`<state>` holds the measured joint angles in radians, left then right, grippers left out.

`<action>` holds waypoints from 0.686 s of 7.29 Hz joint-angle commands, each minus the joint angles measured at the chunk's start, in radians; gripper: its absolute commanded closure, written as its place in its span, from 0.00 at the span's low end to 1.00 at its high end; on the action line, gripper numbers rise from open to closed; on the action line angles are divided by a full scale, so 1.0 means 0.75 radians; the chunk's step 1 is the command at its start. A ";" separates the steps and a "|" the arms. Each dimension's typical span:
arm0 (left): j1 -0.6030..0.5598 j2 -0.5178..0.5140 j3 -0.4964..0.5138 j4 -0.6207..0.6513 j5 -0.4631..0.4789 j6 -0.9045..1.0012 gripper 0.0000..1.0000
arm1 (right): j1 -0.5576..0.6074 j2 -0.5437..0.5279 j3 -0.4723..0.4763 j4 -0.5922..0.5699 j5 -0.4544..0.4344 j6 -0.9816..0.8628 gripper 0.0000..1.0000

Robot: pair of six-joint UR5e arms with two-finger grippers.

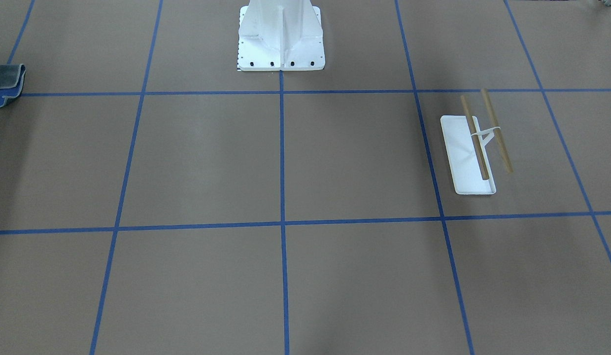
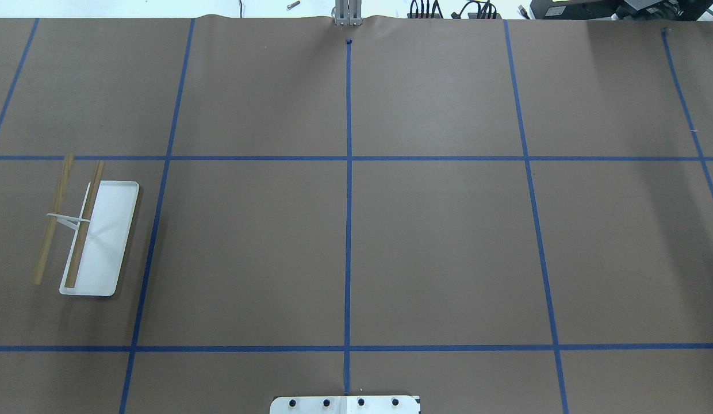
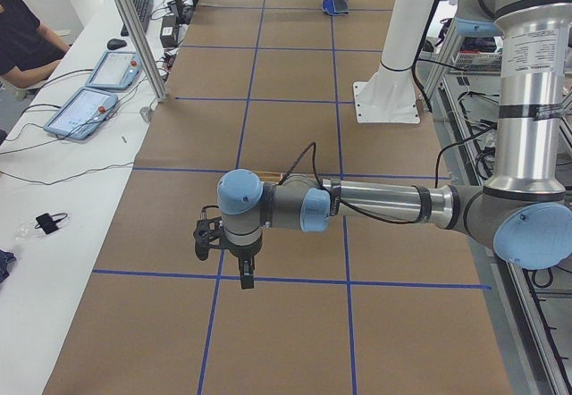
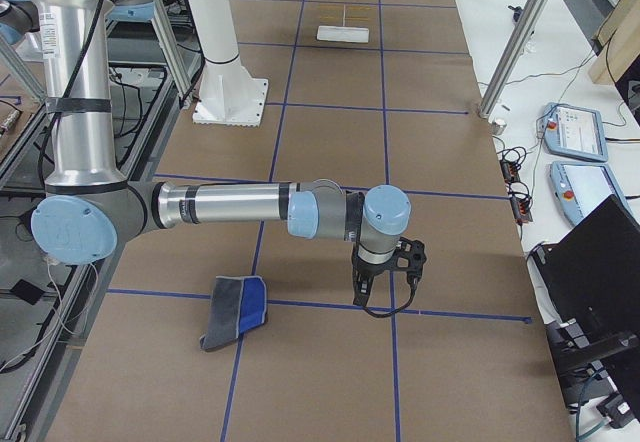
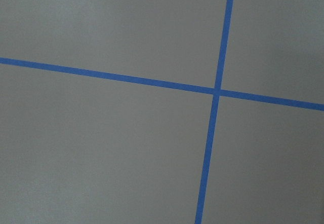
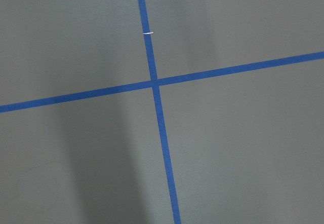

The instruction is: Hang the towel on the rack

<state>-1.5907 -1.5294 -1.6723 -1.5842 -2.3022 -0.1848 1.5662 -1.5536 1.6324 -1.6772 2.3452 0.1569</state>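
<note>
The towel (image 1: 5,84) lies crumpled on the table near the robot's right end, blue and dark grey sides both showing; it also shows in the exterior right view (image 4: 235,312). The rack (image 2: 92,230) stands at the left end, its white tray base on the paper and its two wooden rods bare (image 1: 475,148). My right gripper (image 4: 363,300) hangs above the table beside the towel, apart from it. My left gripper (image 3: 246,281) hangs above the table near the rack. Both are open. Both wrist views show only brown paper and blue tape.
The white robot pedestal (image 1: 281,34) is bolted at the table's back middle. Blue tape lines divide the brown paper. An aluminium post (image 4: 515,42) and tablets (image 4: 575,132) stand along the operators' side, where a seated person (image 3: 22,37) is.
</note>
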 commanded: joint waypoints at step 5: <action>0.002 -0.002 -0.016 -0.003 0.002 -0.001 0.02 | -0.002 0.002 0.010 0.001 0.013 -0.003 0.00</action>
<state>-1.5900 -1.5299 -1.6769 -1.5850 -2.3008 -0.1864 1.5658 -1.5529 1.6349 -1.6766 2.3519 0.1549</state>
